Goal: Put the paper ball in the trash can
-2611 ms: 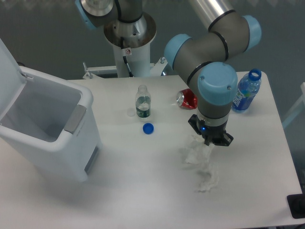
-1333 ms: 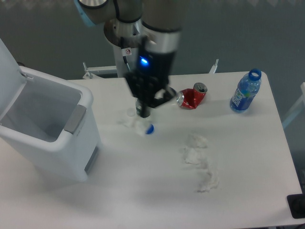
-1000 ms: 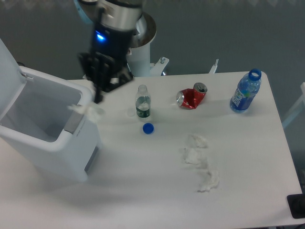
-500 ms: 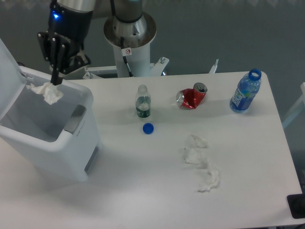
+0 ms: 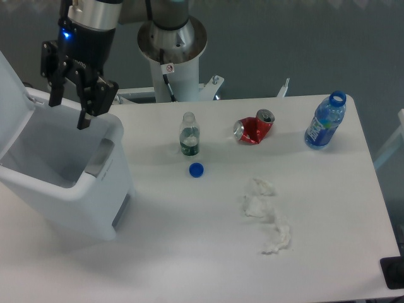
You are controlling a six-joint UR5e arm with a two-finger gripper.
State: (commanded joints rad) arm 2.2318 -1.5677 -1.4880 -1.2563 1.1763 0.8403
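Note:
The trash can is a large white bin at the table's left, with its lid swung up and a grey handle panel on its right side. My gripper hangs over the bin's open top near the back rim. It is open, with nothing between its fingers. No paper ball shows inside the bin from this angle. Three crumpled white paper balls lie on the table at centre right: one, a second just below it, and a third nearest the front.
A small clear bottle stands mid-table with a blue cap lying in front of it. A crushed red can lies to its right. A blue water bottle stands near the right edge. The arm's base column rises behind the table.
The gripper carried a paper ball from centre right to over the bin. Half a second ago the ball hung from its shut fingers; now the fingers are open and the ball is gone from sight.

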